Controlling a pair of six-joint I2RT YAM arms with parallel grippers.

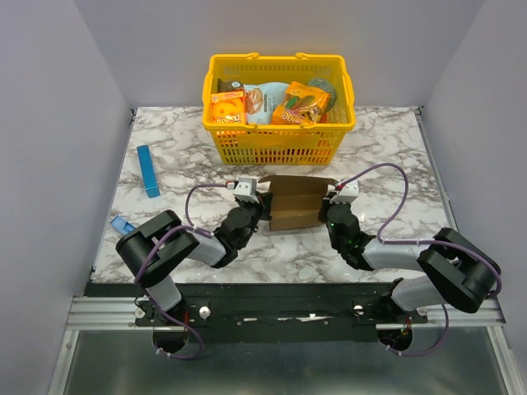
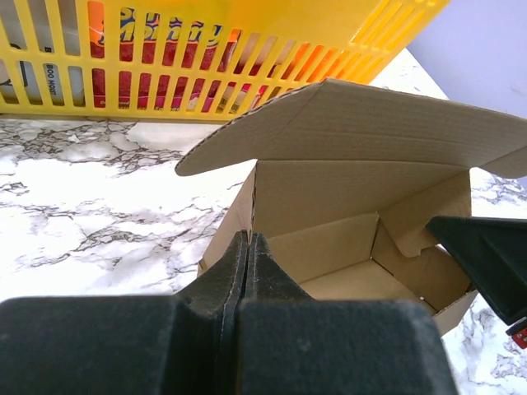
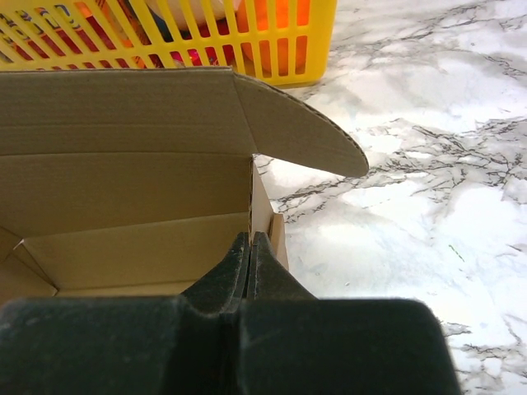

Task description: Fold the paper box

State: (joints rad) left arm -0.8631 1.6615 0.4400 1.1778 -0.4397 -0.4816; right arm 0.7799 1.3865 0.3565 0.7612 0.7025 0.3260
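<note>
Top external: open paper box [image 1: 294,203], snack-filled basket [image 1: 280,127]

Brown paper box [image 1: 295,202], yellow basket [image 1: 280,144] (slatted), grey-veined white table [image 1: 189,160]

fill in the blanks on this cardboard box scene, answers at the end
1. The paper box sits with its lid ____.
2. The basket behind it is coloured ____.
3. The slim blue box lies on the robot's ____ side.
4. The left hand and the right hand are both ____.
Missing words: open; yellow; left; shut.
</note>
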